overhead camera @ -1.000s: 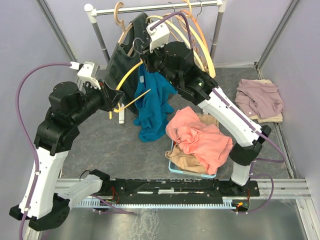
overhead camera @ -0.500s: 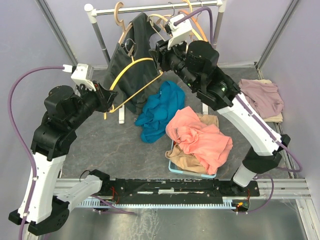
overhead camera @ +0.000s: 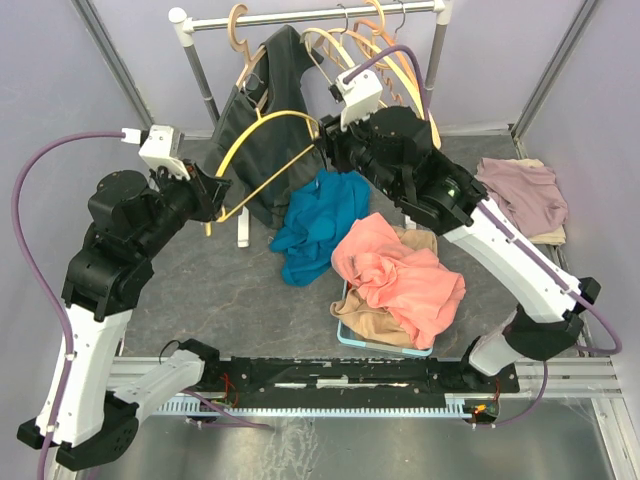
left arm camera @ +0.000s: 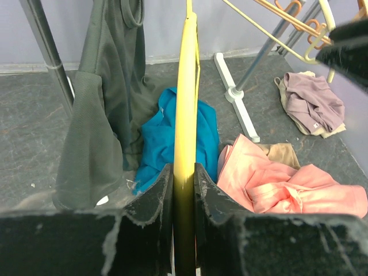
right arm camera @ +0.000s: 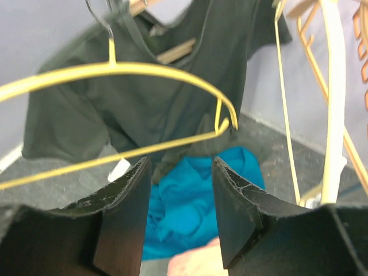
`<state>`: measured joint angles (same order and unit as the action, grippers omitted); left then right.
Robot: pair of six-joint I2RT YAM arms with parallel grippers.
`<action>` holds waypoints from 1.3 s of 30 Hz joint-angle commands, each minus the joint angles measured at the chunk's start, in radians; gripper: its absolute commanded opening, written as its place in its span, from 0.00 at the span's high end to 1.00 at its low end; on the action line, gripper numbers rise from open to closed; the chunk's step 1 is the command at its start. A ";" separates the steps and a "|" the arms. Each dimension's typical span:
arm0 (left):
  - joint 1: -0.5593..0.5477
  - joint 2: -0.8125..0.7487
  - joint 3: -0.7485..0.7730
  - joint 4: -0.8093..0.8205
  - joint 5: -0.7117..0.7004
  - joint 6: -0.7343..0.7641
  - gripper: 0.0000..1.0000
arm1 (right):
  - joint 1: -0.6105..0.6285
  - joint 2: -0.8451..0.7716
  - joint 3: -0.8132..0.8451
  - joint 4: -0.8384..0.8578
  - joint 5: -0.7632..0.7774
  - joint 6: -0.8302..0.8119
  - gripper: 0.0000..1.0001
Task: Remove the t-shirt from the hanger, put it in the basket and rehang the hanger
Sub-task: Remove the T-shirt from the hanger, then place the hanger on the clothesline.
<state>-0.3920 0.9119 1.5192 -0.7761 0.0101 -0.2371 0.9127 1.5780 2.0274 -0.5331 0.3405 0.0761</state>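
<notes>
Since a second ago, the blue t-shirt (overhead camera: 315, 225) has come off the yellow hanger (overhead camera: 280, 114) and is now heaped on the floor (overhead camera: 200, 290). The right gripper (overhead camera: 323, 135) has been drawn back from it with its jaws parted.

The left gripper (overhead camera: 215, 190) is pressed tight on one end of the yellow hanger. In the left wrist view the wire (left arm camera: 185, 86) is seen pinched between the fingers (left arm camera: 155, 190) and runs away toward 12 o'clock. The hanger is held bare in the air, its arc reaching toward 2 o'clock from the left gripper in the top view.

At the hanger's far end the right gripper (right arm camera: 181, 167) is spread, with nothing between its fingers (right arm camera: 123, 201). The hanger's tip (right arm camera: 227, 123) is seen just beyond them.

The blue t-shirt (right arm camera: 190, 201) is crumpled at 6 o'clock of the right gripper and touches neither gripper. A coral garment (overhead camera: 400, 275) is piled just beside it at 4 o'clock. A dark garment (overhead camera: 280, 70) is hung from the rail (overhead camera: 300, 15) at 12 o'clock, behind the hanger. A mauve garment (overhead camera: 520, 195) is laid well apart at 3 o'clock.
</notes>
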 commanded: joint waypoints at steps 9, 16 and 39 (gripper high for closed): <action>0.004 0.090 0.073 0.234 -0.056 0.039 0.97 | 0.005 -0.221 -0.207 -0.019 0.068 0.060 0.46; 0.004 0.177 0.151 0.265 -0.104 0.069 0.97 | 0.005 -0.259 -0.245 -0.035 0.068 0.075 0.46; -0.005 0.333 0.258 0.389 -0.113 0.105 0.97 | 0.005 -0.245 -0.233 -0.027 0.061 0.043 0.45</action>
<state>-0.3931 1.2358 1.7218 -0.5053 -0.0818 -0.1696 0.9127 1.3346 1.7714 -0.5953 0.3939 0.1329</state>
